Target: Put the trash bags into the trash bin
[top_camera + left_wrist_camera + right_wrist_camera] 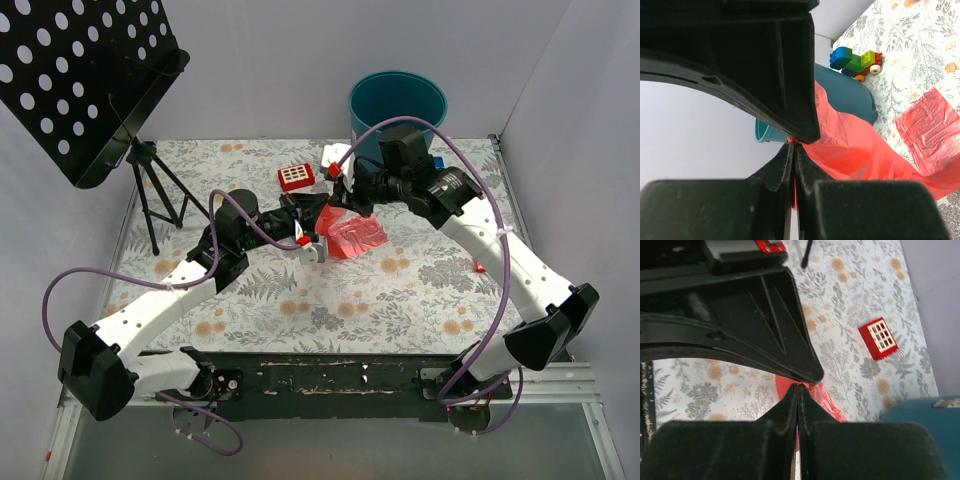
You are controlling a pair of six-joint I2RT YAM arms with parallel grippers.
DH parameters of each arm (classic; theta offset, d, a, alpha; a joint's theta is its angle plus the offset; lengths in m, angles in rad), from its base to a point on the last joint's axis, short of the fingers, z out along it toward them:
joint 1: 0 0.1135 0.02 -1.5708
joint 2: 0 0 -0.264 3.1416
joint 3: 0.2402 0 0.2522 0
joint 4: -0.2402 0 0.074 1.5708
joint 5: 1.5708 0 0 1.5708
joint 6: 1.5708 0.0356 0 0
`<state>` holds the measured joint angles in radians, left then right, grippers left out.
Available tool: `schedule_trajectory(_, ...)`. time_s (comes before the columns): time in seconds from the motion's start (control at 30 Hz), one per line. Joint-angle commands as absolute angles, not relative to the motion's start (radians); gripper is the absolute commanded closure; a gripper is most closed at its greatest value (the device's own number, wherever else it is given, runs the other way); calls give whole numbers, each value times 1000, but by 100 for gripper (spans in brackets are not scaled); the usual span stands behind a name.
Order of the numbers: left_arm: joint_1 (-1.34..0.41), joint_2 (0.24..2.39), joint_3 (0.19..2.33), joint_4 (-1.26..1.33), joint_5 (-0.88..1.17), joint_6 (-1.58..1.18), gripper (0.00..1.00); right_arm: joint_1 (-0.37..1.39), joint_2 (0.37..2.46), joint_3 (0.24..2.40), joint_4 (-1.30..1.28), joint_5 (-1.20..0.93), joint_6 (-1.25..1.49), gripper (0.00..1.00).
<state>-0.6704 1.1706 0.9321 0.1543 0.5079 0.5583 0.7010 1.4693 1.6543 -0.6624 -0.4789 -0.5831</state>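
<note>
Lying in front of the trash bin (397, 100), on the flowered worktop (250, 300): the trash bags (355, 235), crinkled glossy red film, outside the bin and not touching its rim.

Left gripper (792, 146) clamped shut on an edge of that film, with a loose red sheet running from its tips down toward the worktop. Past it, in the left wrist view, a flat creased square of the same film, spread beside the bin's foot; whether joined to the lifted sheet, impossible to tell.

Right gripper (799, 386) closed too, with red film pinched right at its tips, nearer the bin than the left gripper.

Near the bin, to its left: a small red block (296, 177) with a white grid. Just beside the bin's base: a toy of coloured bricks (855, 62) on wheels. Well to the left of the bin: a black perforated music stand (80, 80).
</note>
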Motion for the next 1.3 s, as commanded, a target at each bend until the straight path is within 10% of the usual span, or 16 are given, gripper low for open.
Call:
schedule_trajectory(0.0, -686, 1118, 979, 161, 640, 554, 100, 707, 1486, 1663, -581, -321, -618, 99)
schedule_trajectory(0.4, -687, 1213, 999, 5, 496, 652, 100, 749, 1477, 1781, -658, -532, -552, 99)
schedule_trajectory(1.27, -707, 1190, 993, 35, 514, 629, 100, 695, 1532, 1675, -635, -314, -541, 99)
